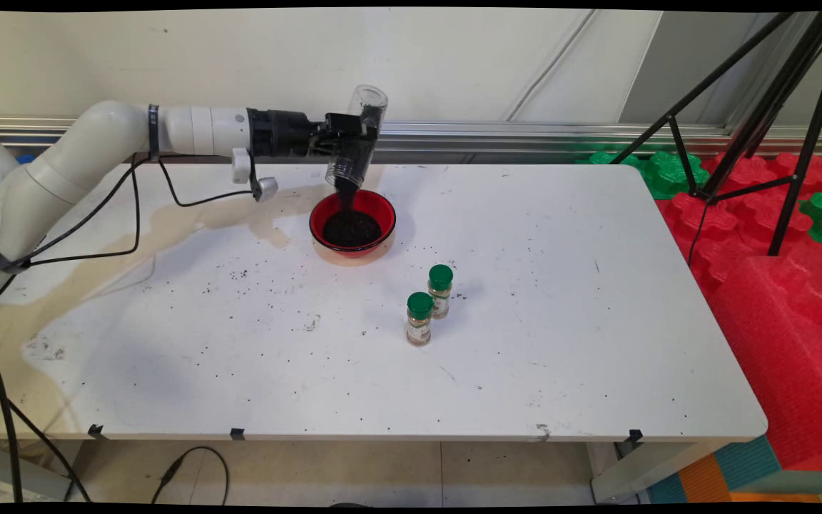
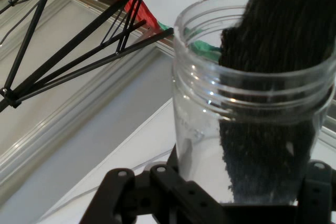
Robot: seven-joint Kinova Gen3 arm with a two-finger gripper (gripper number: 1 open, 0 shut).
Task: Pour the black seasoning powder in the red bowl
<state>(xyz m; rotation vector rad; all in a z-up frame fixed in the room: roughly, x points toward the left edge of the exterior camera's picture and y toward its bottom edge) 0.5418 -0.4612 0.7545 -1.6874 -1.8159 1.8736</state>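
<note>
Main view: the gripper (image 1: pixel 349 139) holds a clear jar (image 1: pixel 357 135) tipped, probably pouring dark grains into the red bowl (image 1: pixel 352 223) near the table's (image 1: pixel 596 343) far edge.

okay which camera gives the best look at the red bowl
The main view. It shows the whole red bowl on the table, dark grains heaped inside, below the tipped clear jar held by the gripper. The hand view shows the jar's mouth and dark grains sliding out, but not the bowl itself.
</note>
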